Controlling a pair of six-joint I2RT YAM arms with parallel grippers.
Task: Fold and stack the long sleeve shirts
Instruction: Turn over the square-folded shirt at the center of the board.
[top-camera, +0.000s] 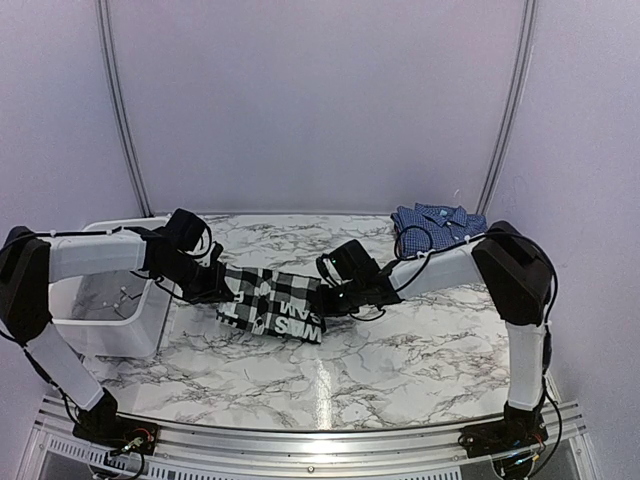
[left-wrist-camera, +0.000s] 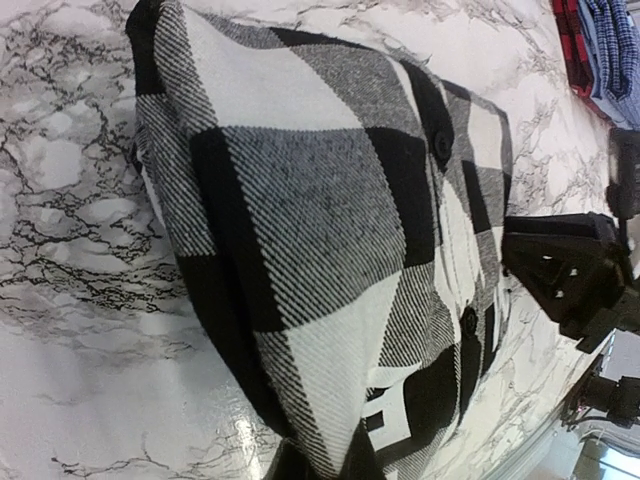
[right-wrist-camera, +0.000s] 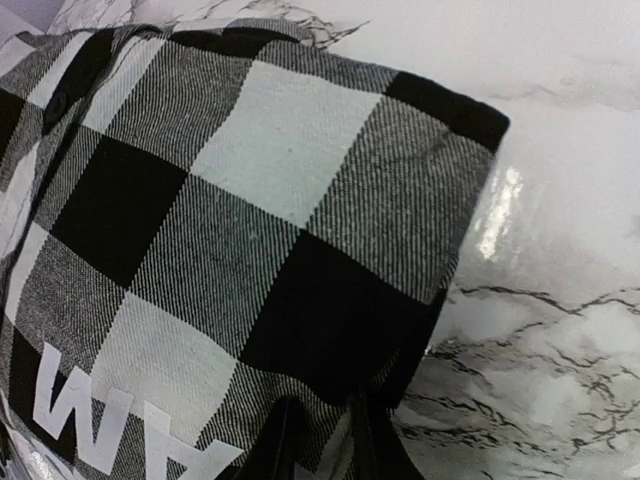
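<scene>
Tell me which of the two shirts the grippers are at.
The black-and-white checked shirt in the middle, with the left gripper and right gripper at its ends; the blue shirt lies apart, far right.

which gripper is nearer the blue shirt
Right. The right gripper is beside the checked shirt, on the side toward the blue shirt; the left gripper on the opposite side.

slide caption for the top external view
Left arm and right arm hold opposite ends of the folded buffalo-check shirt on marble table; blue checked shirt far right.
</scene>
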